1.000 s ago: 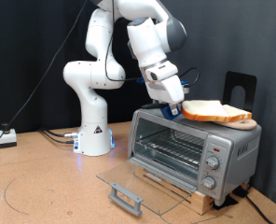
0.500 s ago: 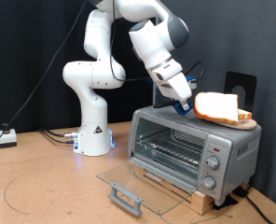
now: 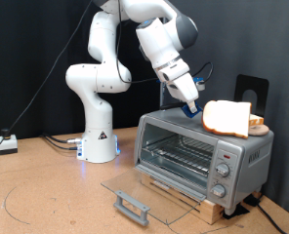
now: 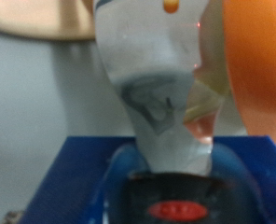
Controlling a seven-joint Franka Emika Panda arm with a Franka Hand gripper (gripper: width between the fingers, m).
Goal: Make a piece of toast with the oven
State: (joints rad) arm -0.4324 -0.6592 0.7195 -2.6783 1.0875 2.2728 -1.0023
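Gripping the black handle of a spatula, the hand [image 3: 192,111] hung just above the top of the oven [image 3: 203,153], towards the exterior view's right. The slice stood tilted up on its edge, its pale face turned to the camera and its tan crust showing along the left side and bottom, raised off a round wooden board [image 3: 259,129] that lay on the oven's roof. A second slice [image 3: 255,122] lay behind it on that board, mostly hidden. The fingers [image 4: 157,103] were closed halfway on the handle; in the wrist view the spatula's shiny metal filled the middle of the frame, with a blurred orange mass beside it, too close to read clearly.

The oven stood on a wooden base on the counter [image 3: 47,195], with its glass door [image 3: 149,194] dropped flat open towards the camera, the grey bar handle [image 3: 132,206] at its near edge. The wire rack [image 3: 174,156] showed inside the open cavity, with nothing visible on it. Round knobs [image 3: 223,172] ran down the right front panel. The white arm's base [image 3: 99,146] stood to the left of the oven.
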